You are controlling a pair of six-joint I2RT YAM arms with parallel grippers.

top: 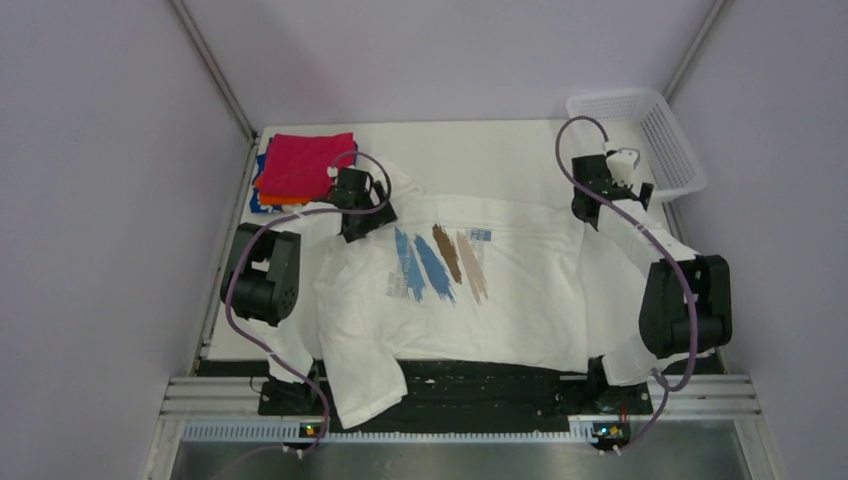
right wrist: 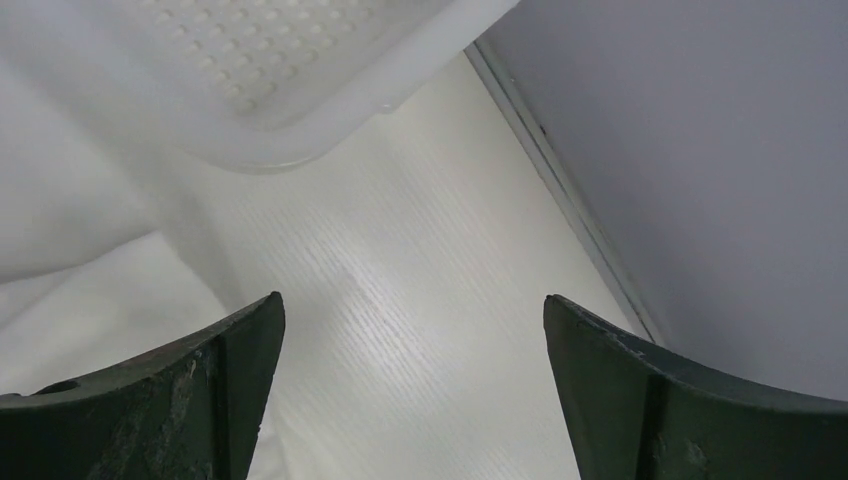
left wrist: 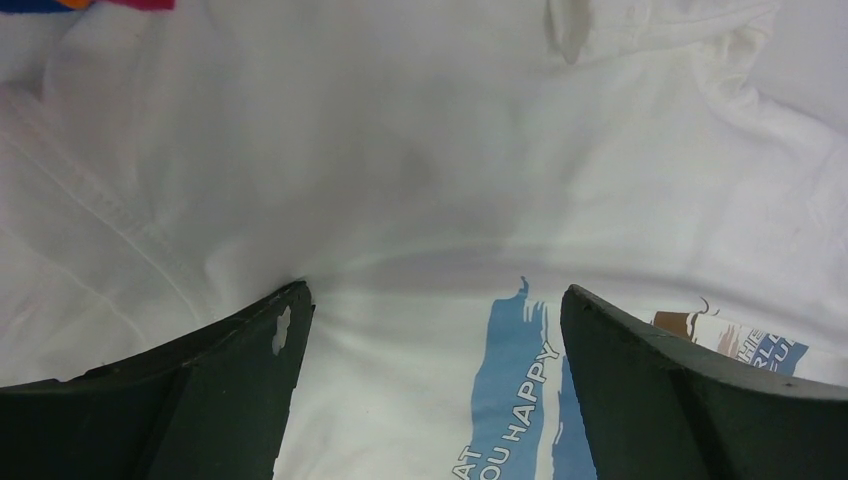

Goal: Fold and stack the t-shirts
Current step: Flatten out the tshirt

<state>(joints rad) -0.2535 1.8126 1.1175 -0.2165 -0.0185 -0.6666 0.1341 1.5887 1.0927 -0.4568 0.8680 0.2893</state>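
Spread shirt [top: 500,300]: centre of table [top: 480,150], one sleeve hanging over the near edge. Folded stack [top: 305,165]: far left corner, behind the shirt's left end. Basket [top: 672,140]: far right corner, behind its right end.

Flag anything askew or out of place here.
The white t-shirt lies sideways and rumpled, one sleeve spilling off the table at its near edge onto the mounting rail. The mesh basket sits skewed in the far right corner. Both the left pincer and right pincer are open, holding nothing.
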